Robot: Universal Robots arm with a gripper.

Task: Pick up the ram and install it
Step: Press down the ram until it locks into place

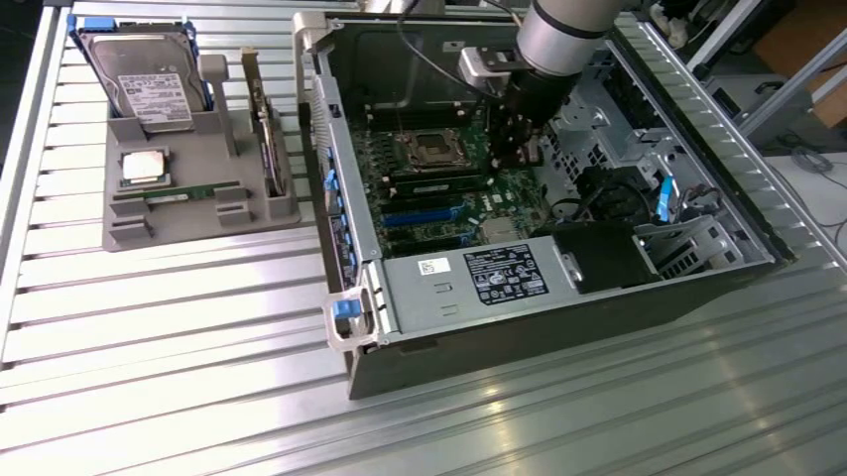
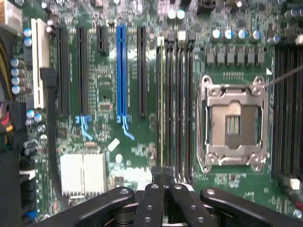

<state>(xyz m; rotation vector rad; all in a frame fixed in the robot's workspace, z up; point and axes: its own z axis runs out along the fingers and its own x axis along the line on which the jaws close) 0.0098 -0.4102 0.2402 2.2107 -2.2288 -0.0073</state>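
A thin green ram [image 2: 161, 104] stands edge-up in the outermost of the black memory slots [image 2: 182, 104], next to the empty processor socket [image 2: 233, 124]. My gripper [image 2: 163, 174] is shut, its fingertips pressed together right over the near end of that ram; I cannot tell whether they touch it. In the exterior view the gripper [image 1: 514, 149] reaches down into the open computer case [image 1: 347, 248], over the motherboard beside the socket [image 1: 430, 149]. Another green stick [image 1: 179, 194] lies in the grey holder outside the case.
The grey holder [image 1: 198, 226] on the exterior view's left also carries a hard drive [image 1: 153, 84] and a square silver processor chip [image 1: 143, 167]. Inside the case are a labelled power supply [image 1: 490, 278], a blue expansion slot [image 2: 120, 71], a silver heatsink [image 2: 83, 172] and black cables.
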